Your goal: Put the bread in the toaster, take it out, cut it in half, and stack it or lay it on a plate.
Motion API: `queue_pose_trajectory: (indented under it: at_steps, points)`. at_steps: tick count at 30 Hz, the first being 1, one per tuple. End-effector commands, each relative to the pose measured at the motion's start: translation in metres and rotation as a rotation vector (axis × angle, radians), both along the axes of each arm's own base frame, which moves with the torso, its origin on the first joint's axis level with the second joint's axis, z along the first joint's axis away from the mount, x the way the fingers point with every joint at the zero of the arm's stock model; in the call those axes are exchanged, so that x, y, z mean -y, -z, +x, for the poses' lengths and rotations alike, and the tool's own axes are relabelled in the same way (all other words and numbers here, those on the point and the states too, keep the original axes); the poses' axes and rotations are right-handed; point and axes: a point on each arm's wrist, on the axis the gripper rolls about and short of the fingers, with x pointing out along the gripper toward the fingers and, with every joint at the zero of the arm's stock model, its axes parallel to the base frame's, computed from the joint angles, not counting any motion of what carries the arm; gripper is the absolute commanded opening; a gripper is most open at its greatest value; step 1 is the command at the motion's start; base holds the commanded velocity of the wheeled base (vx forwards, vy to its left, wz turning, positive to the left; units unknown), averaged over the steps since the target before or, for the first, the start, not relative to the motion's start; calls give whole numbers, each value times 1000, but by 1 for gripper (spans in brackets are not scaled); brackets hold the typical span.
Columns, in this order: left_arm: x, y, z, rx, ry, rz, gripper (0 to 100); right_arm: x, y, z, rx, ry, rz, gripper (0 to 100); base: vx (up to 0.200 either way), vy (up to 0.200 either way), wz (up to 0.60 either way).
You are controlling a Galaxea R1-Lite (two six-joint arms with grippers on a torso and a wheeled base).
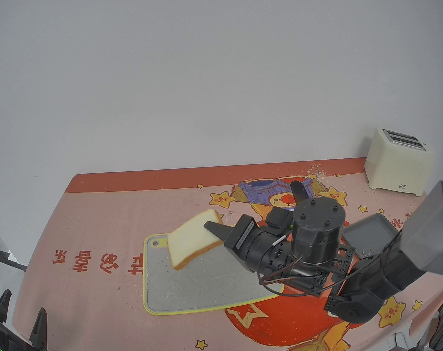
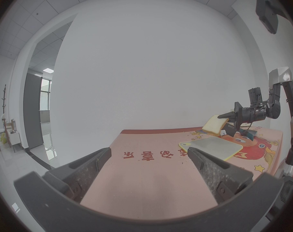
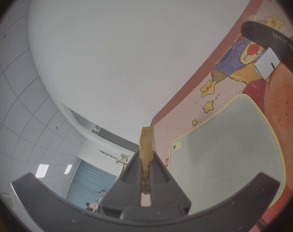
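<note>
**A:** Where's the bread (image 1: pixel 192 237)?

**B:** In the air, tilted, over the far-left part of the board (image 1: pixel 207 283). The right gripper (image 1: pixel 212 230) is clamped on its right edge (a thin pinch, by the wrist view).

**A:** Which step is this?

**B:** The slice looks pale, but I'd judge it is bound for the board just below it, not the toaster (image 1: pixel 398 164), far right on the table (image 1: pixel 99 230). To do that well, keep the pinch firm without crushing. Lay the slice flat, lower it onto the board and let go.

**A:** Anything in the slots?

**B:** Nothing stands out of either one. The grey plate (image 1: pixel 370 230), nearer and a little left of the toaster, holds no bread, perhaps a few crumbs.

**A:** And the other arm?

**B:** The left gripper (image 1: pixel 22 308) hangs at the near-left corner with its jaws spread wide, holding nothing. It is well apart from the board.
</note>
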Motion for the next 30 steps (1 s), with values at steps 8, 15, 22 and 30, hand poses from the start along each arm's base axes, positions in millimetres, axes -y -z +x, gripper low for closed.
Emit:
queue_pose_trajectory:
  at_steps: [8, 15, 22, 30]
  points:
    - [0, 5, 1, -18, 0, 0, 100, -3, 30, 3, -103, 83, -22, 0, 0, 0, 0]
    - [0, 5, 1, -18, 0, 0, 100, 1, 51, 1, -91, 92, -16, 0, 0, 0, 0]
    - [0, 5, 1, -18, 0, 0, 100, 7, 65, -2, -102, 112, -40, 0, 0, 0, 0]
    - [0, 5, 1, -18, 0, 0, 100, 9, 69, 1, -89, 138, -32, 0, 0, 0, 0]
